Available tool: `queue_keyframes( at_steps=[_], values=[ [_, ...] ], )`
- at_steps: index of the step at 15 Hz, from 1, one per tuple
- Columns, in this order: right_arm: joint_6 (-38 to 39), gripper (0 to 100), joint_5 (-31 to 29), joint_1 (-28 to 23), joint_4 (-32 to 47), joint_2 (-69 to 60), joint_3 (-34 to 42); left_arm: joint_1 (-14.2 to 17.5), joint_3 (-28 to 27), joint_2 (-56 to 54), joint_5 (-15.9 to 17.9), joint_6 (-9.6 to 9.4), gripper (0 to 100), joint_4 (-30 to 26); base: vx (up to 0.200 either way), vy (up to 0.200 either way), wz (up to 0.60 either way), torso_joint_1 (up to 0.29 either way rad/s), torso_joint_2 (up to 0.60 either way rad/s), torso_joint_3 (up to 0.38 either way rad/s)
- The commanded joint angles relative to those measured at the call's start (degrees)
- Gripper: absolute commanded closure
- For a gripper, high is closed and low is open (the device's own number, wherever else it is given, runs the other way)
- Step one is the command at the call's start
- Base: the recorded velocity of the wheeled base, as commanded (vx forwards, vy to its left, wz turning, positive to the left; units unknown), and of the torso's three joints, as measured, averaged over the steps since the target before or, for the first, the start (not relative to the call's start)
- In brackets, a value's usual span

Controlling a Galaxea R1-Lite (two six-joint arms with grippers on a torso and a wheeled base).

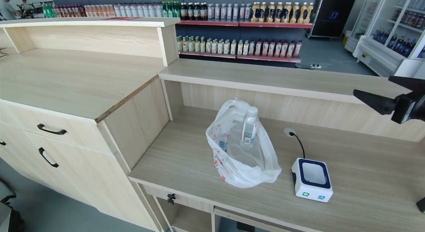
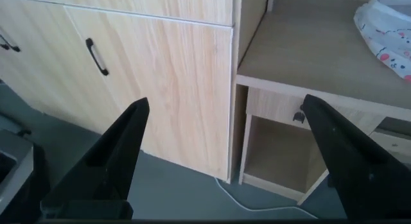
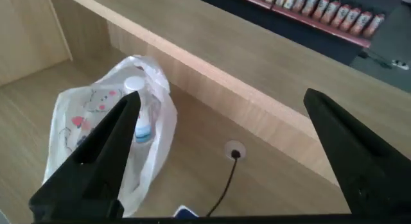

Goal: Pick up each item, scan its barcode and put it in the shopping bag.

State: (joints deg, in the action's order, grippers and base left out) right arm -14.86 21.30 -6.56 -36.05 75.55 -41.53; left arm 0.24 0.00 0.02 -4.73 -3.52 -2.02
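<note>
You are looking at the shopping bag [image 1: 232,169] sitting on the lower counter [image 1: 365,178], its mouth gaping upward, with a clear, white-capped bottle [image 1: 249,127] standing upright inside it. Just to the bag's right, the white scanner [image 1: 312,178] with its dark blue frame is lying near the counter's front edge, apart from the bag. Its black cable [image 1: 300,145] is running back to a round hole [image 1: 289,131] in the counter top. Your right gripper [image 1: 372,85] is hovering above the counter's right end, well apart from the bag and the scanner, its fingers standing wide apart and carrying nothing. In its wrist view you are seeing the bag and bottle farther off beyond those fingers. Your left gripper [image 2: 225,103] is hanging low beside the cabinet front [image 2: 180,89], over the floor, its fingers likewise spread wide and gripping nothing. Behind the counter, shelves [image 1: 242,24] of bottled drinks are lining the wall
</note>
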Motion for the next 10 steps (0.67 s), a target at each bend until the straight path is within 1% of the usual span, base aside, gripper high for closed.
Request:
queue_keyframes(
  at_steps=[1,2,3,4,5,6,8,10],
  values=[
    [-0.08,0,-0.2,-8.12,8.71,-6.2,-4.26,0.02,0.0,0.06,-0.02,0.01,0,0.0,0.0,0.0,-0.6,-0.002,0.0,0.002],
    [-0.17,0,-0.29,-14.62,16.1,-6.9,-5.58,0.02,0.0,-0.02,-0.02,0.01,0,0.0,0.0,0.0,-0.6,0.002,0.0,0.002],
    [-0.26,0,-0.38,-18.31,18.65,-6.29,-5.75,0.02,0.0,-0.02,-0.02,0.01,0,0.0,0.0,0.0,-0.6,0.002,0.0,0.002],
    [-0.34,0,-0.38,-20.25,19.61,-5.85,-5.75,0.02,0.0,-0.02,-0.02,0.01,0,0.0,0.0,0.0,-0.6,0.002,0.0,0.012],
    [-2.1,0,-0.38,-24.82,21.11,-3.12,-5.66,0.02,0.0,-0.02,-0.02,0.01,0,0.0,0.0,0.0,-0.6,-0.002,0.01,0.012],
    [-3.86,0,-0.38,-28.51,21.28,0.13,-5.75,0.02,0.0,-0.02,-0.02,0.01,0,0.0,0.0,0.0,-0.6,0.007,0.0,-0.002],
    [-6.5,0,-0.29,-33.61,20.4,6.72,-6.1,0.02,0.0,-0.02,-0.02,0.01,0,0.0,0.0,0.0,-0.6,0.0,0.0,0.0],
    [-6.5,0,0.5,-36.6,16.89,14.19,-6.98,0.02,0.0,-0.02,-0.02,0.01,0,0.0,0.0,0.0,-0.6,0.007,0.0,0.002]
  ],
)
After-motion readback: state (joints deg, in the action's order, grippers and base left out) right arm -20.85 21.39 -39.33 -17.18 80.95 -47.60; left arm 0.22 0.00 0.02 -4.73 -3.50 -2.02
